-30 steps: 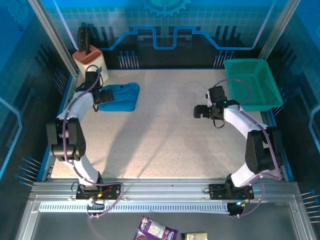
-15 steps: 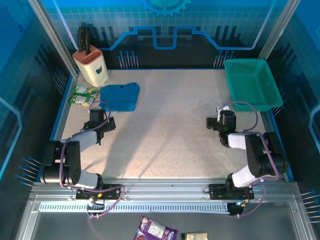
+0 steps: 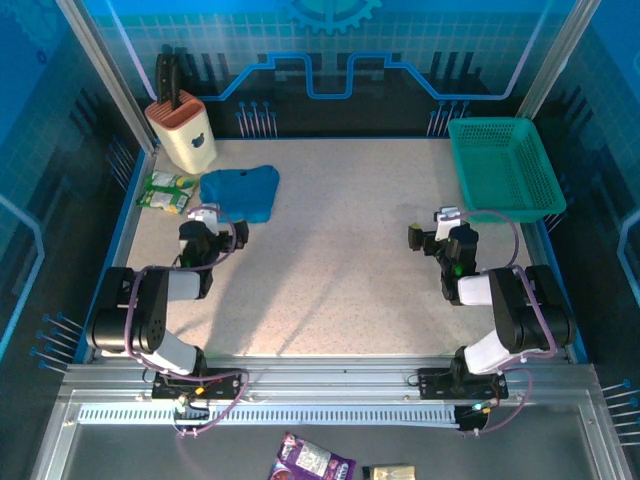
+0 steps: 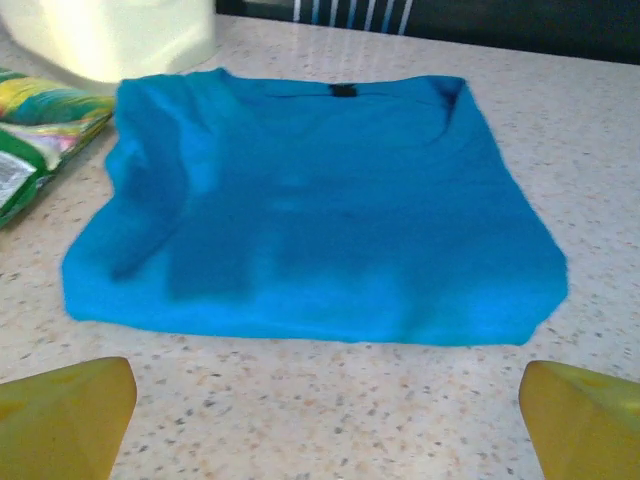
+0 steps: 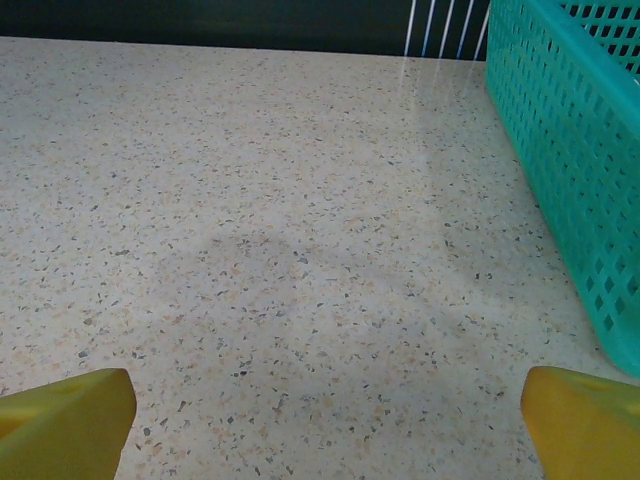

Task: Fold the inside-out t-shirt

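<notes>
The inside-out t-shirt [image 3: 240, 192] lies folded into a flat blue rectangle at the table's back left; in the left wrist view the t-shirt [image 4: 320, 210] shows its neckline at the far side. My left gripper [image 3: 212, 232] hovers low just in front of it, open, its yellow fingertips [image 4: 70, 415] wide apart over bare table. My right gripper [image 3: 437, 232] is open too, low at the right, with nothing between its fingertips [image 5: 585, 420].
A teal mesh basket [image 3: 503, 168] stands at the back right, close to the right gripper's far side [image 5: 570, 130]. A cream knife block [image 3: 182, 130] and a green snack packet [image 3: 166, 192] sit left of the shirt.
Both arms have shifted a little and hover low over the table. The left gripper has come down a little and now hovers in front of the shirt.
</notes>
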You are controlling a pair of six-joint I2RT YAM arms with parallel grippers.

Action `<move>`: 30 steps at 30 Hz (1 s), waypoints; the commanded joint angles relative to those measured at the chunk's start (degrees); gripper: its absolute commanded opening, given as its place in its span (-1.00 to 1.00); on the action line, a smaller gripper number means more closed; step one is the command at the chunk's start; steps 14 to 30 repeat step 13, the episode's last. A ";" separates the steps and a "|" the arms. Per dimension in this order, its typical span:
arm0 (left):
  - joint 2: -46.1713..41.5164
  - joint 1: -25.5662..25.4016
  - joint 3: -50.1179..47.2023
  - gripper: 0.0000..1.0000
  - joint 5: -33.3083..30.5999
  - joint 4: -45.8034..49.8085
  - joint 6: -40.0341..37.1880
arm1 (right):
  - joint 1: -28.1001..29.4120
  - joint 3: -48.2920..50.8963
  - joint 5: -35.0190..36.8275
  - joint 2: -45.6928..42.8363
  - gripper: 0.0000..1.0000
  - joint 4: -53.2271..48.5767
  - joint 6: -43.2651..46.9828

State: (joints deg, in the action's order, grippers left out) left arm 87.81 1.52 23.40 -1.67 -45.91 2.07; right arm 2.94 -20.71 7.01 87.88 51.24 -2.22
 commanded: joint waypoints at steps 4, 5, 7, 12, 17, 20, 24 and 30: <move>0.86 -1.52 -1.23 0.99 -0.28 -6.08 -2.70 | 0.84 -1.43 -0.31 0.54 0.99 1.56 2.18; 0.98 -1.61 -1.33 0.98 -0.44 -6.50 -2.78 | 1.16 -1.65 -0.83 0.62 0.99 1.07 2.63; 0.96 -1.61 -1.23 0.99 -0.20 -6.13 -2.68 | 1.24 -1.72 -2.07 0.59 0.99 0.87 3.24; 0.96 -1.61 -1.25 0.99 -0.19 -6.08 -2.68 | 1.07 -2.16 -3.12 0.72 0.99 0.28 3.21; 0.94 -1.61 -1.21 0.99 -0.21 -6.12 -2.70 | 0.73 -2.17 -3.30 0.71 0.99 0.09 2.85; 0.94 -1.61 -1.21 0.99 -0.21 -6.12 -2.70 | 0.73 -2.17 -3.30 0.71 0.99 0.09 2.85; 0.94 -1.61 -1.21 0.99 -0.21 -6.12 -2.70 | 0.73 -2.17 -3.30 0.71 0.99 0.09 2.85; 0.94 -1.61 -1.21 0.99 -0.21 -6.12 -2.70 | 0.73 -2.17 -3.30 0.71 0.99 0.09 2.85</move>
